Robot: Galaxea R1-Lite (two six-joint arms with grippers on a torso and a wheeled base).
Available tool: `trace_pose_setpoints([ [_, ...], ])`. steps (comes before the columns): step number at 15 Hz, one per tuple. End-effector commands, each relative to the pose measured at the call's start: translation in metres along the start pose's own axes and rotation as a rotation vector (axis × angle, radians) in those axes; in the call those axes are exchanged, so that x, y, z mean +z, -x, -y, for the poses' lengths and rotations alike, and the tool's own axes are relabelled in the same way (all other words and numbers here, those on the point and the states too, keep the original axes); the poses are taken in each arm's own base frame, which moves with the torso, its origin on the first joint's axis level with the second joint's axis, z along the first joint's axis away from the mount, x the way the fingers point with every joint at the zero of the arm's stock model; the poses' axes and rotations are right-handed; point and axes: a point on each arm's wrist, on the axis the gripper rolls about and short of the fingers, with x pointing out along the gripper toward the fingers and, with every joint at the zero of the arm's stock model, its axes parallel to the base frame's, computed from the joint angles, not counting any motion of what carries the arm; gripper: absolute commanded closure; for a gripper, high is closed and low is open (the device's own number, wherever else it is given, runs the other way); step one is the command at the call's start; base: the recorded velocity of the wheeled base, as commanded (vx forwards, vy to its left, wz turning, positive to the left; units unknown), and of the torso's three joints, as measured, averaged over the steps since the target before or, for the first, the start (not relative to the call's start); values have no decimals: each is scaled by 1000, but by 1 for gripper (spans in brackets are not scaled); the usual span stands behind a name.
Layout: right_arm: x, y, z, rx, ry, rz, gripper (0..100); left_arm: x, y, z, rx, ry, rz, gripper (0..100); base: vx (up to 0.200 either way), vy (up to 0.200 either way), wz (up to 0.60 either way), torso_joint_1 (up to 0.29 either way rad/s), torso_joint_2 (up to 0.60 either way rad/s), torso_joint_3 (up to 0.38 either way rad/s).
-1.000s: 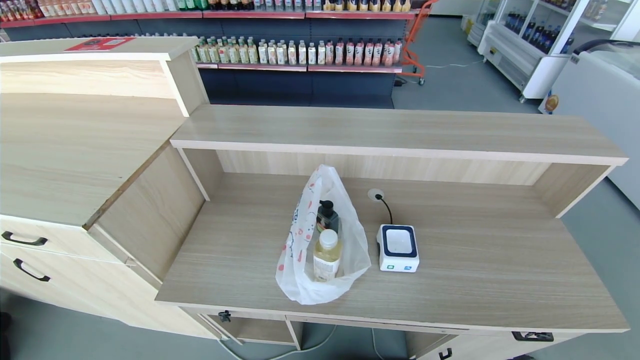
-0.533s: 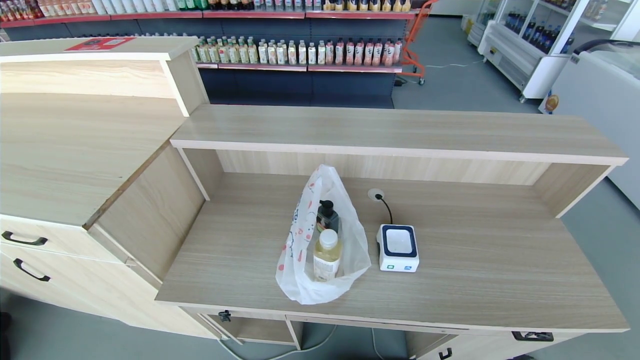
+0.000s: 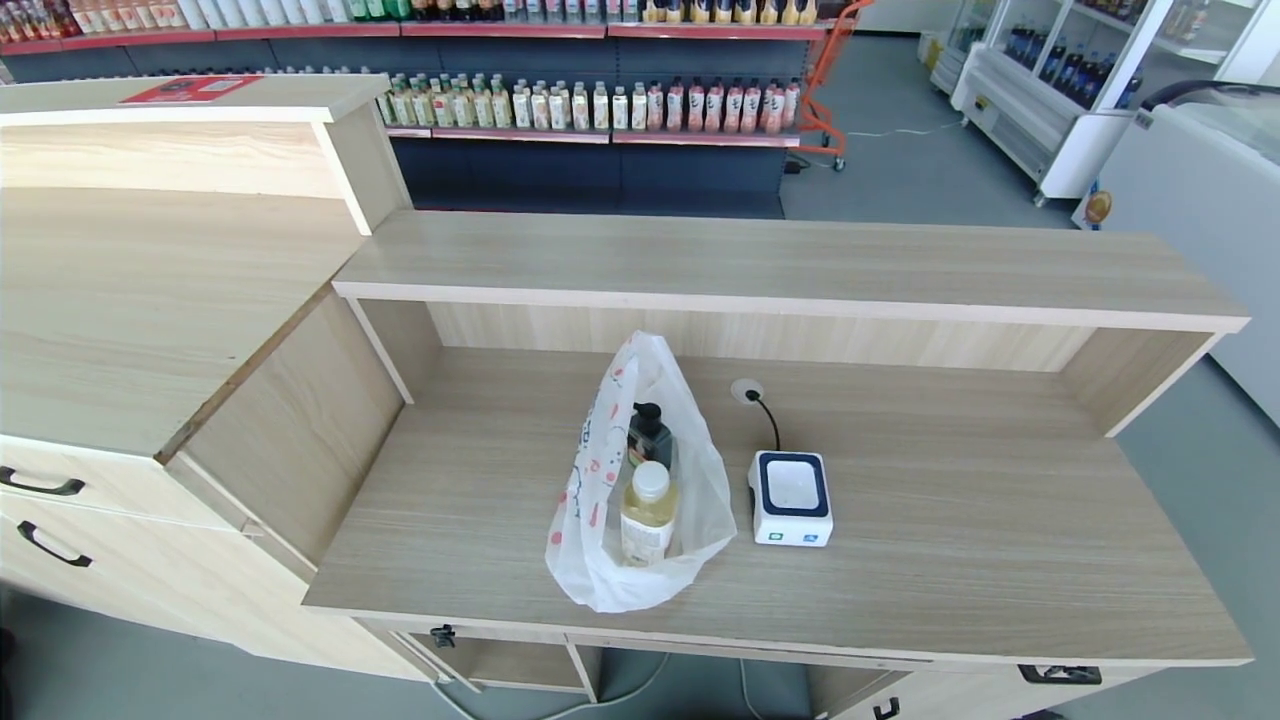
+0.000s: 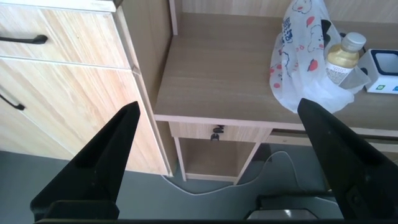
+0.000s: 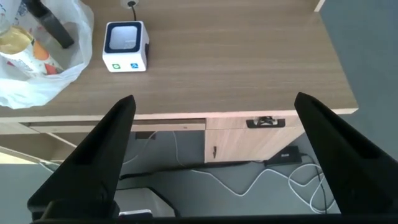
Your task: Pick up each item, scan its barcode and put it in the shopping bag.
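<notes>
Shopping bag point(image 3: 592, 490), bottles point(image 3: 648, 515) inside, stands on the desk point(image 3: 950, 520) ahead of, well apart from, the spread, empty left gripper point(image 4: 214, 107) and right gripper point(image 5: 214, 99)

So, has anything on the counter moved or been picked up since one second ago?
Nothing on the counter moved. The whole head view shifted slightly, so the camera moved. The shopping bag still holds the yellow drink bottle and the dark pump bottle, and the scanner stays beside it.
</notes>
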Motion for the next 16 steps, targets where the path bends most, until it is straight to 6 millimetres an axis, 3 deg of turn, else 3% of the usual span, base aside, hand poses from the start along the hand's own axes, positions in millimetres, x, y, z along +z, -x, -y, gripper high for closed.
trace_pose_setpoints([
  [1,0,-1,0,0,0,-9,0,0,0,0,1,0,3,0,0,-200,0,2,7,2],
  [3,0,-1,0,2,1,-9,0,0,0,0,1,3,3,0,0,-200,0,7,5,0],
  [7,0,-1,0,0,1,-9,0,0,0,0,1,1,3,0,0,0,0,0,0,0],
  [16,0,-1,0,-1,1,-8,0,0,0,0,1,3,3,0,200,0,0,3,0,1],
])
